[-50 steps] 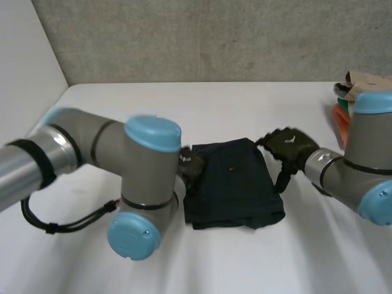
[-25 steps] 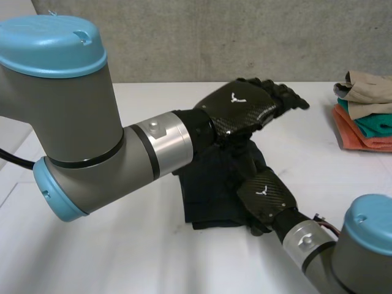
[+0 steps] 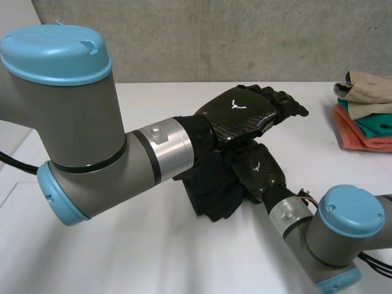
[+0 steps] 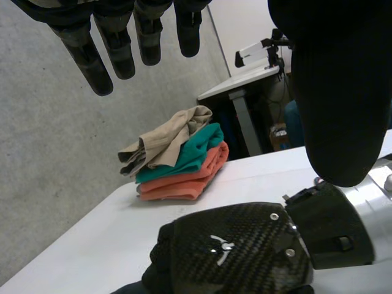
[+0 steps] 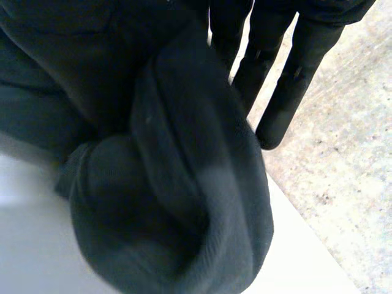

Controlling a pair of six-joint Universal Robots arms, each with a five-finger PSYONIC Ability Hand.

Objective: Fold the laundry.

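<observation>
Two hands: straight-fingered left hand point(image 3: 237, 115) hovers above the dark garment point(image 3: 215, 195), right hand point(image 3: 261, 174) grasping it.

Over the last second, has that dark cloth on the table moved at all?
Yes. The dark cloth has drawn in leftward, away from the stack of folded clothes, and now sits bunched beneath the right hand.

Left hand point(image 3: 242, 113) raised — fingers point(image 4: 86, 55) straight, right hand point(image 3: 262, 174) lower, beneath it
</observation>
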